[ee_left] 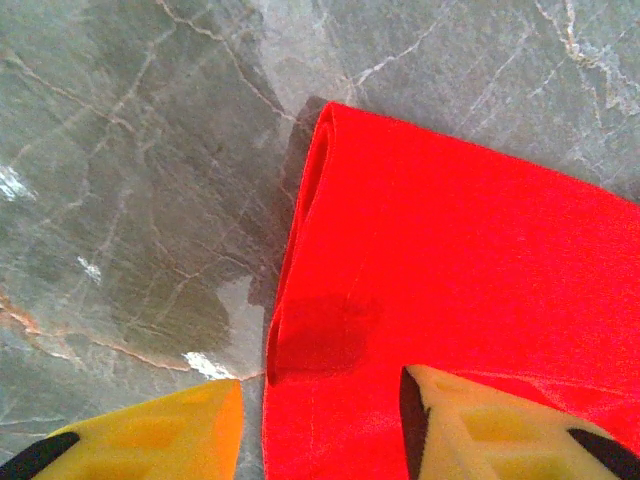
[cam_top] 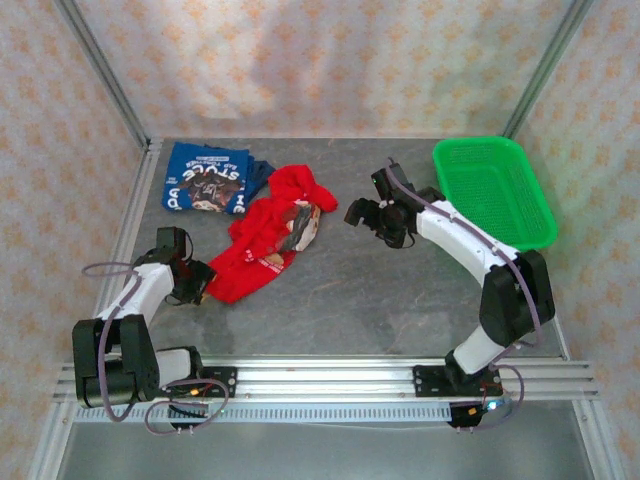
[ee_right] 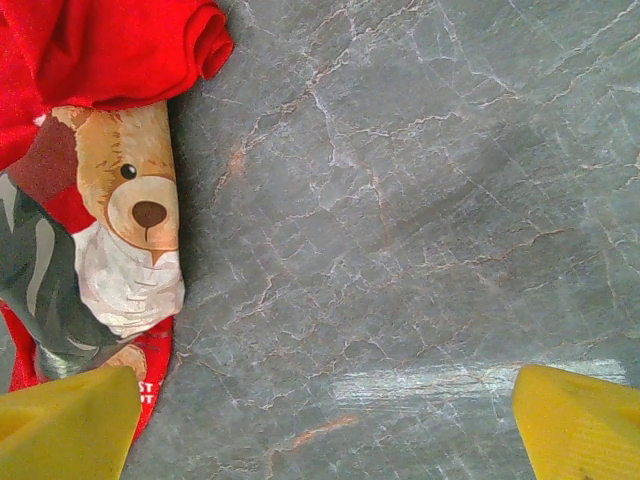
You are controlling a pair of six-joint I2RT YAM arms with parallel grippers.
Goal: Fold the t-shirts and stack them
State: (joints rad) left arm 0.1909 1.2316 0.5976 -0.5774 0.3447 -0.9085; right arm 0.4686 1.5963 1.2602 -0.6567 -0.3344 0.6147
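T-shirt (ee_left: pixel 470 270) edge between left jaws

Place: a robot lab booth.
Walls: cloth sheets (cam_top: pixel 330 60) with small orange flowers, top and sides of the frame, held by metal poles (cam_top: pixel 102 70).
Table: grey stone-look top (cam_top: pixel 380 300) in the middle.
Robots: left arm (cam_top: pixel 140 290) and right arm (cam_top: pixel 460 235) bolted to a metal rail (cam_top: pixel 330 372) at the bottom.
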